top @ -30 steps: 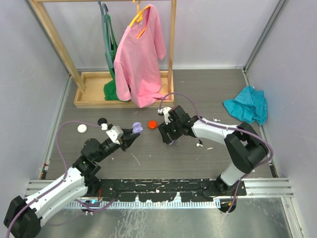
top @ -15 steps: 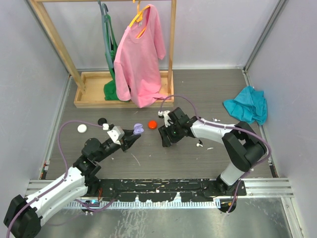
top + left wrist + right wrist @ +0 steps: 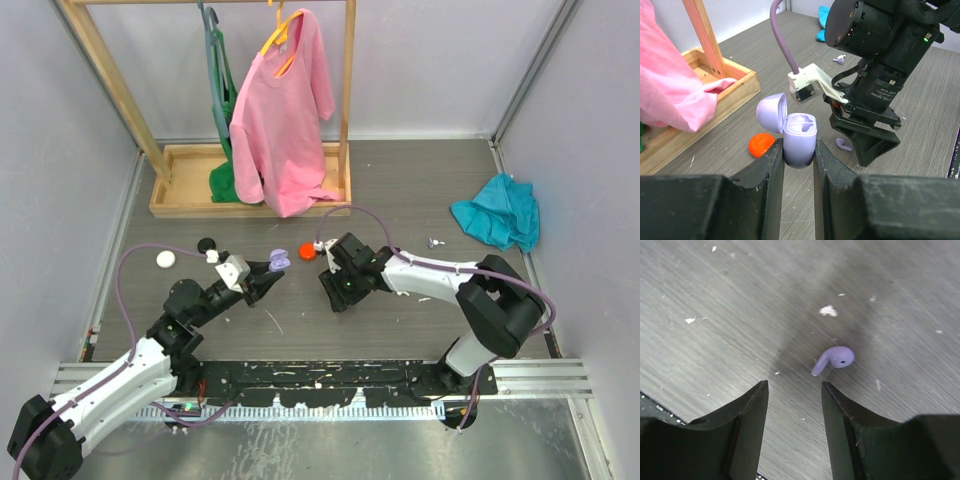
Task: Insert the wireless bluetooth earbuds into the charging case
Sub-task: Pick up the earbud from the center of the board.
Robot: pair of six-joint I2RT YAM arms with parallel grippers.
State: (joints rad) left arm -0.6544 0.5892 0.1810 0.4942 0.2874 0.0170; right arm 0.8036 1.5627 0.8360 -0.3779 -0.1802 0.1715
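My left gripper [image 3: 268, 272] is shut on the lilac charging case [image 3: 277, 258] and holds it upright with its lid open. In the left wrist view, the case [image 3: 799, 140] sits between the fingertips of that gripper [image 3: 799, 151] and its earbud wells show. A lilac earbud [image 3: 834, 359] lies on the table just beyond my right gripper [image 3: 794, 386], which is open and empty and points down at the table. The earbud also shows in the left wrist view [image 3: 842, 145], beside the right gripper [image 3: 338, 296].
A red round case [image 3: 308, 250] lies between the two grippers. A white round case [image 3: 165, 259], a black one [image 3: 206, 244] and a small white piece [image 3: 211, 256] lie at the left. A small earbud [image 3: 436, 242], a teal cloth [image 3: 497, 212] and a wooden clothes rack [image 3: 180, 190] stand further back.
My right gripper has moved toward the near side and is close over the table by the lilac earbud. The left gripper and the case have not moved.
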